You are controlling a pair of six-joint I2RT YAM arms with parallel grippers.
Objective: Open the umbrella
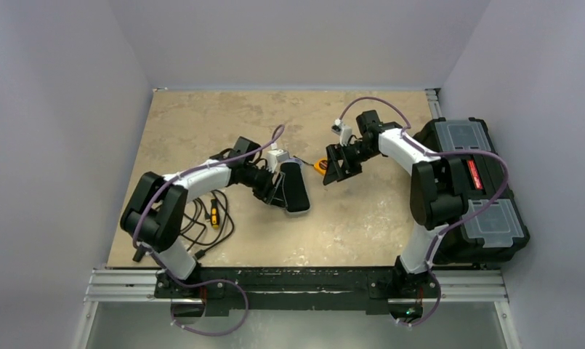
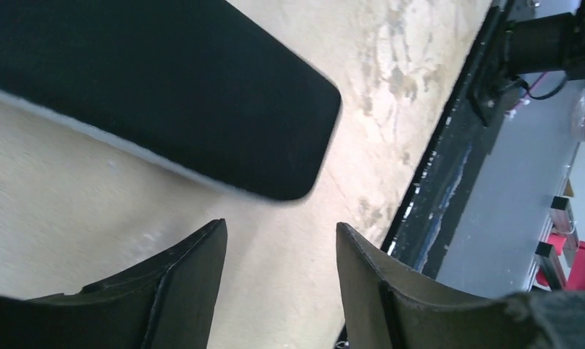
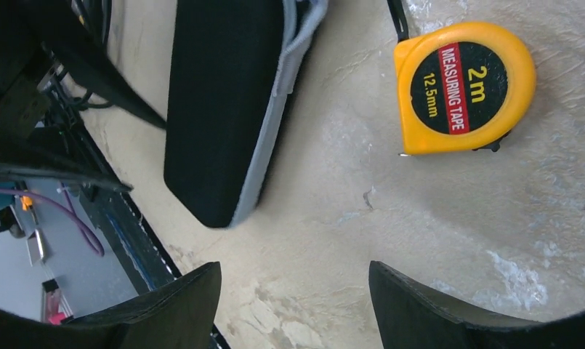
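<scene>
The umbrella (image 1: 296,189) lies folded on the tan table as a flat black oblong with a pale lavender edge. It also shows in the left wrist view (image 2: 173,94) and the right wrist view (image 3: 224,109). My left gripper (image 1: 277,190) is open right beside its left side; in the wrist view (image 2: 280,229) the umbrella's rounded end lies just ahead of the fingertips, with only table between them. My right gripper (image 1: 338,171) is open and empty, hanging over bare table (image 3: 293,269) to the right of the umbrella.
A yellow 2 m tape measure (image 3: 460,87) lies by my right gripper, also seen from above (image 1: 320,166). A tangle of black cable (image 1: 206,214) lies near my left arm. A black toolbox (image 1: 471,189) stands off the table's right edge.
</scene>
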